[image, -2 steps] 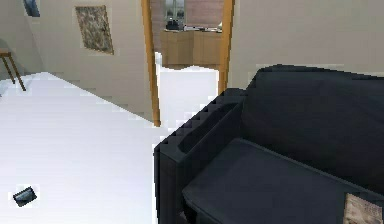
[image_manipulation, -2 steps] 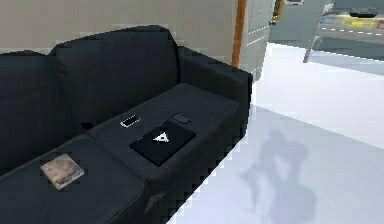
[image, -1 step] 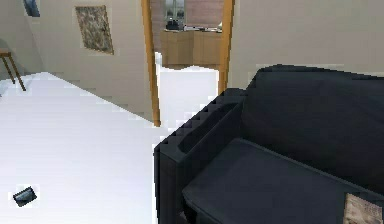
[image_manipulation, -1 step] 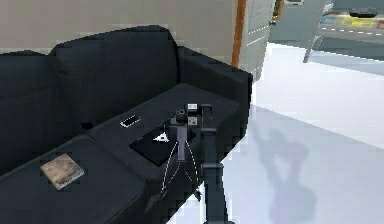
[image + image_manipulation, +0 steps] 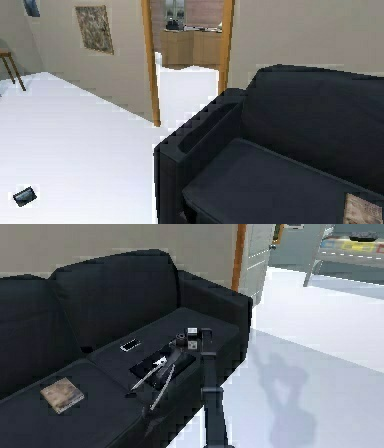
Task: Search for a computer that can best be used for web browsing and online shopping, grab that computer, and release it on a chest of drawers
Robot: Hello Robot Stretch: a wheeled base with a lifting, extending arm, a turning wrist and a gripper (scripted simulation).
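A dark sofa (image 5: 100, 294) runs across the left and middle of the arm side view. The robot's arm (image 5: 212, 399), a dark square bar, rises from the bottom edge just right of centre and reaches over the sofa's seat. At its far end, the end effector (image 5: 142, 400) points down and to the left with two thin fingers.

A flat dark slab (image 5: 150, 361) lies on the seat cushion at and behind the end effector. It is too faint to name as the computer with certainty. It cannot be told whether the end effector has hold of anything, but its fingers stand wide apart.

Just above the slab in the frame, a small dark flat item (image 5: 130, 345) with a pale mark lies on the same cushion. At lower left, a square brownish book-like thing (image 5: 62, 396) lies on the seat.

In the forward view, the sofa (image 5: 300, 120) takes up the right half. A wood-framed doorway (image 5: 190, 50) stands at upper centre. A framed picture (image 5: 94, 28) hangs on the wall at upper left. A small dark object (image 5: 24, 195) lies on the pale floor (image 5: 80, 130) at lower left.
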